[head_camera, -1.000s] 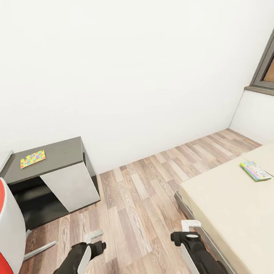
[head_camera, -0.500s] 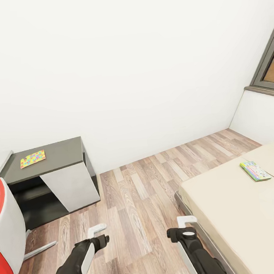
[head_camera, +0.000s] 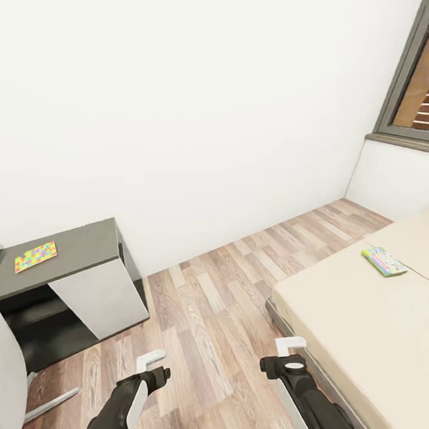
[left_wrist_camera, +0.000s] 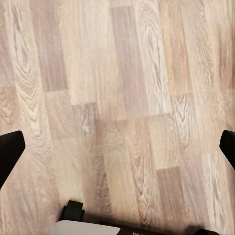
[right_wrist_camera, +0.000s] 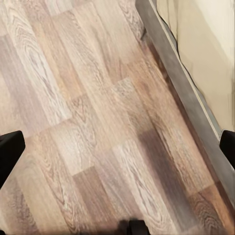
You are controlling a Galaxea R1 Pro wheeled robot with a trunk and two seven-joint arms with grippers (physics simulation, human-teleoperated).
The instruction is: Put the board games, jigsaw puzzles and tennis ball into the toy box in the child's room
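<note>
Board game [head_camera: 384,261], a flat box with a white-and-green printed cover, lies on the beige mattress of the bed [head_camera: 355,332], toward the side nearer the window and well apart from the bed's near edge. One jigsaw puzzle [head_camera: 35,256], a thin multicoloured sheet, rests flat on the dark grey lower section of the table [head_camera: 80,242], near its back left part; a white panel fronts that section.

Between the table's right edge and the grey frame of the bed runs a broad open strip of wood-plank floor [head_camera: 209,306], reaching back to the plain white wall [head_camera: 186,113]. A window [head_camera: 411,86] with a dark frame sits in the right wall above the bed. At the far left, part of a white chair [head_camera: 8,382] and its metal leg stand beside the table.

Both arms hang low over the floor. The left gripper [head_camera: 151,359] has its fingers spread apart and holds nothing; the left wrist view shows bare planks between the two dark fingertips [left_wrist_camera: 10,149]. The right gripper [head_camera: 291,344] is likewise spread wide and empty, just beside the bed's near corner; the right wrist view shows the bed frame [right_wrist_camera: 188,93] running along the planks.
</note>
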